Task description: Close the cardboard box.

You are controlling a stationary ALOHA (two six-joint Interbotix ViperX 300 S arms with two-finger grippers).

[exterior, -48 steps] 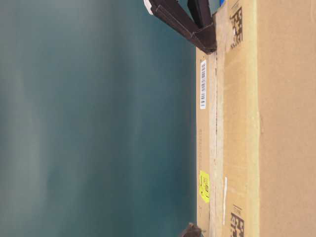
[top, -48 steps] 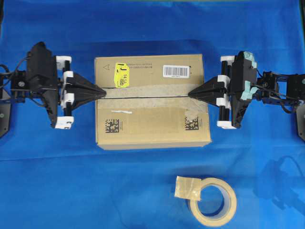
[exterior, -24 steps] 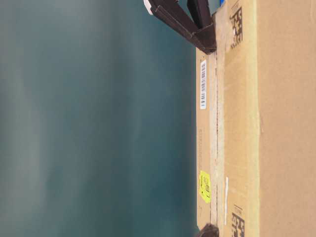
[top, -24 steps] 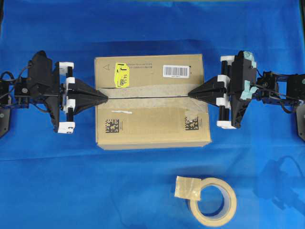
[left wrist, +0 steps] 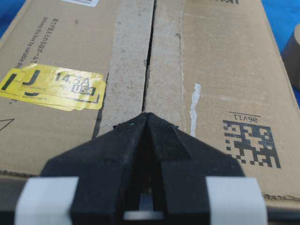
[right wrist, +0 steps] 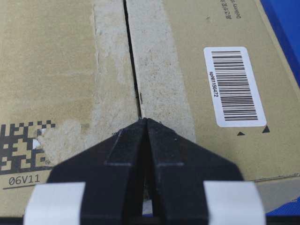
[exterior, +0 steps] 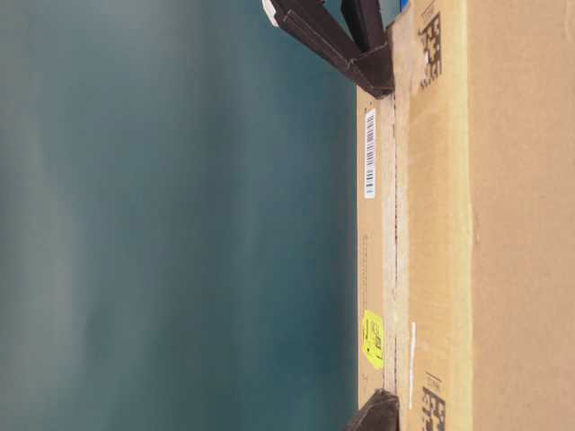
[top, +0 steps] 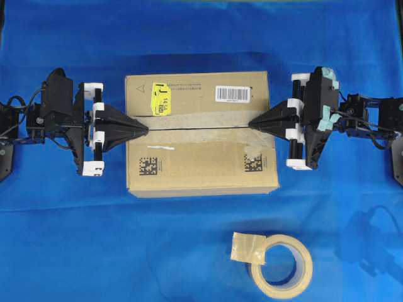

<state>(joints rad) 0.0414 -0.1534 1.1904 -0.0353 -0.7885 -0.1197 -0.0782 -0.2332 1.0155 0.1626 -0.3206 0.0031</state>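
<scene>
Blue cloth (top: pixel 189 251) bears the cardboard box (top: pixel 201 160), both pressed-together end effectors seemingly touching its seam.

surface: blue cloth (top: pixel 75 239) | on it: cardboard box (top: pixel 201 163), tape roll (top: pixel 281 266)

You see a blue cloth (top: pixel 189 245) covering the whole table. It has soft wrinkles. Behind, a plain blurry teal wall (exterior: pixel 180 215) fills the side view.
</scene>
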